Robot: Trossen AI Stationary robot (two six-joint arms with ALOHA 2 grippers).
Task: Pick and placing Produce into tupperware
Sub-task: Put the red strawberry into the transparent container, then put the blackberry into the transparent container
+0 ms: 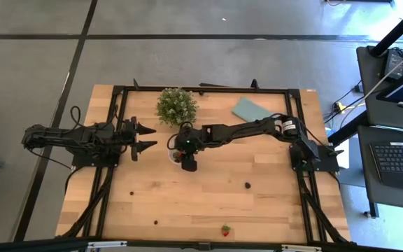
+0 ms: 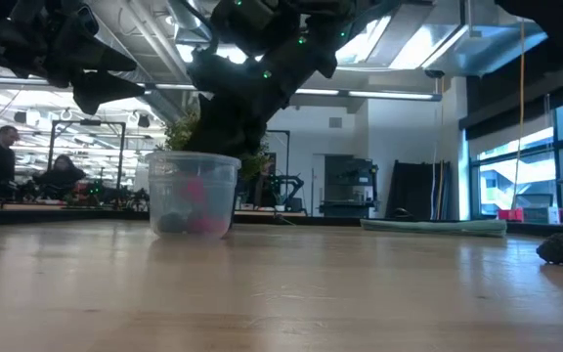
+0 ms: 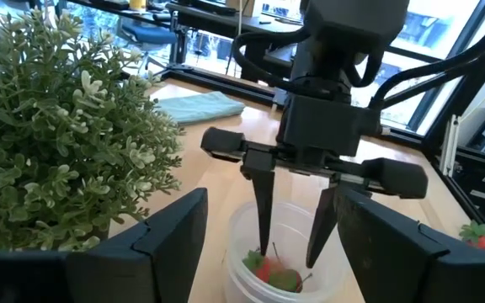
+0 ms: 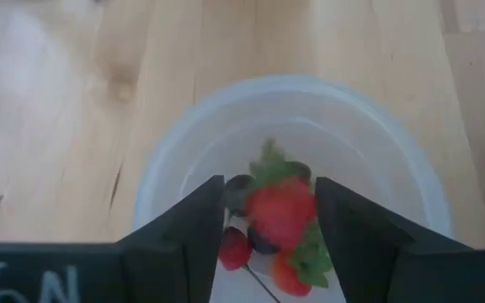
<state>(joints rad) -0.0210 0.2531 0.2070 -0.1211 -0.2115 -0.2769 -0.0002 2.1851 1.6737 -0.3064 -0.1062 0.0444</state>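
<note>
The tupperware is a small round clear cup standing on its base near the table's middle, close to the plant. Inside it lie red strawberries with green tops and a dark berry. My right gripper hangs straight above the cup, fingers open and pointing down into its mouth, touching nothing. My left gripper waits open just left of the cup, higher than its rim. More produce lies loose on the table: a strawberry by the near edge and a dark berry.
A bushy green potted plant stands just beyond the cup, toward the far edge. A flat teal cloth lies far right of it. Two tiny dark berries sit on the near left boards. Black frame rails run along the table edges.
</note>
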